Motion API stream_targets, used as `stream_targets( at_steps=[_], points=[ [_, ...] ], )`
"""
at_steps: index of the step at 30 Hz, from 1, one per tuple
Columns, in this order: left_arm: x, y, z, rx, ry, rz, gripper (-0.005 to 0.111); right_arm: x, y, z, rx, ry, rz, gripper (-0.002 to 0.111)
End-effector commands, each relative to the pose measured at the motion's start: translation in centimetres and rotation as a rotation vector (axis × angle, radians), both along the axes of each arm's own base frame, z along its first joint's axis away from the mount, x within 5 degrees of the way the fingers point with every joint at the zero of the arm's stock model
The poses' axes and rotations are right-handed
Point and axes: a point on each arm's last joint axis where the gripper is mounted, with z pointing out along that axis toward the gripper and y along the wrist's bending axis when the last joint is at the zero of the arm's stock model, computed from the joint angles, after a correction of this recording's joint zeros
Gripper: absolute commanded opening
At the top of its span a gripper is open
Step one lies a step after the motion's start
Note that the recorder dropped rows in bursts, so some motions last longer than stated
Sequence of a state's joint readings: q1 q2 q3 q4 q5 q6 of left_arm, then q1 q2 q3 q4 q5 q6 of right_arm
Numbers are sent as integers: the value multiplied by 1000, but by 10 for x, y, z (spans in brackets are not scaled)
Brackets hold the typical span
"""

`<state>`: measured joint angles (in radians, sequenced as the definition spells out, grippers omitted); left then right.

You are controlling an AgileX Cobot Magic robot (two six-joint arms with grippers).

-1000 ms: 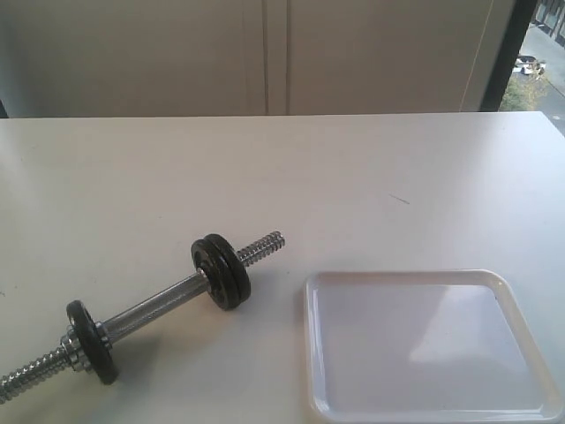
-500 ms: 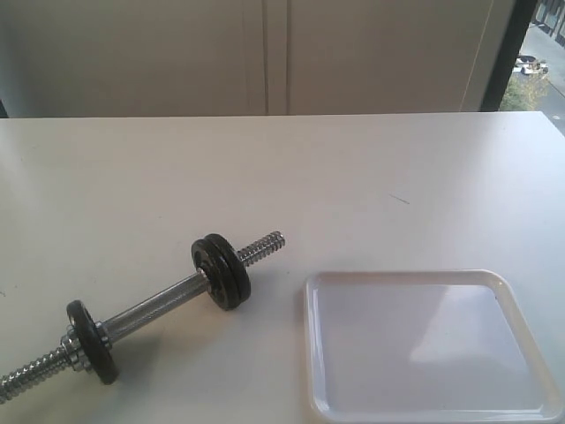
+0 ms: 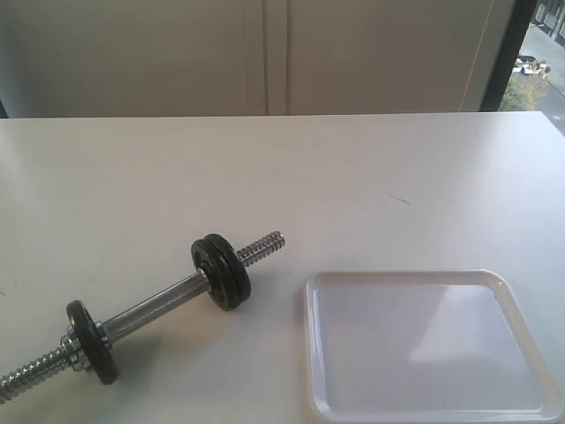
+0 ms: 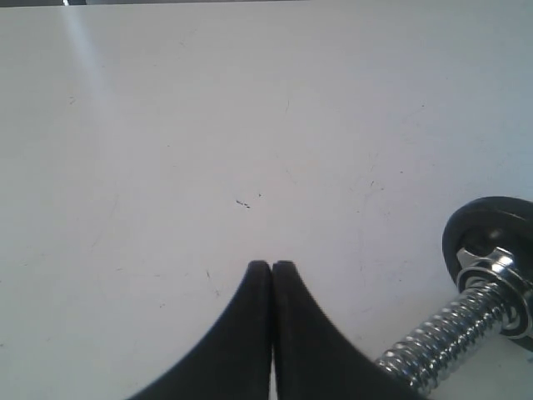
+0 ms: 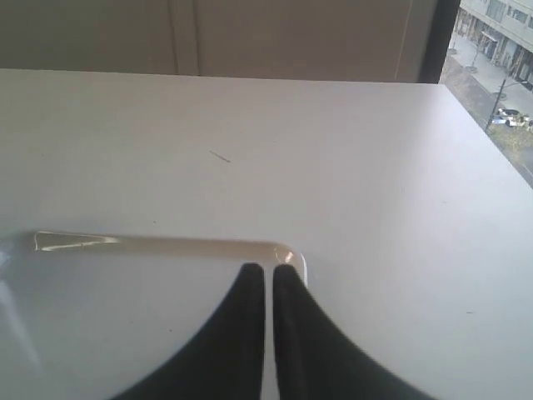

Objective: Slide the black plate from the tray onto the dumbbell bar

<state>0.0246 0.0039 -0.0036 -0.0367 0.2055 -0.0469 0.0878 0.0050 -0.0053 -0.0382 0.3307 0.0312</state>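
Only the right gripper moves slightly across the last second: bar, discs and tray lie exactly as they did, and neither arm enters the exterior view.

On the left, the left gripper point(image 4: 272, 267) is clenched, its jaws pressed together with nothing between them. It hangs over the bare table point(image 3: 353, 168), near the threaded end of the dumbbell bar point(image 3: 159, 305) with its collar nut point(image 4: 487, 267) and single disc point(image 3: 91, 342).

Further right along the bar, two discs sit pressed together just inside the other threaded end. The black plate point(image 3: 235, 276) is most likely the outer one of this pair, though the two look alike and I cannot tell them apart for certain.

On the right, the tray point(image 3: 310, 344) holds nothing. The right gripper point(image 5: 268, 271) is also clenched and empty, above a corner of the tray.

With the tray bare, three discs on the bar and everything now still, the task looks finished and both arms seem parked.
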Motion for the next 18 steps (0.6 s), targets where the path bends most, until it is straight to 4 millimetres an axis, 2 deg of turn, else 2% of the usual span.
stream_targets(
  at_steps=[1, 18],
  points=[
    [0, 0, -1, -12, -3, 5, 0, 0, 0, 0, 33, -15, -10, 4],
    [0, 0, -1, -12, -3, 5, 0, 0, 0, 1, 41, -22, -17, 4]
  ],
)
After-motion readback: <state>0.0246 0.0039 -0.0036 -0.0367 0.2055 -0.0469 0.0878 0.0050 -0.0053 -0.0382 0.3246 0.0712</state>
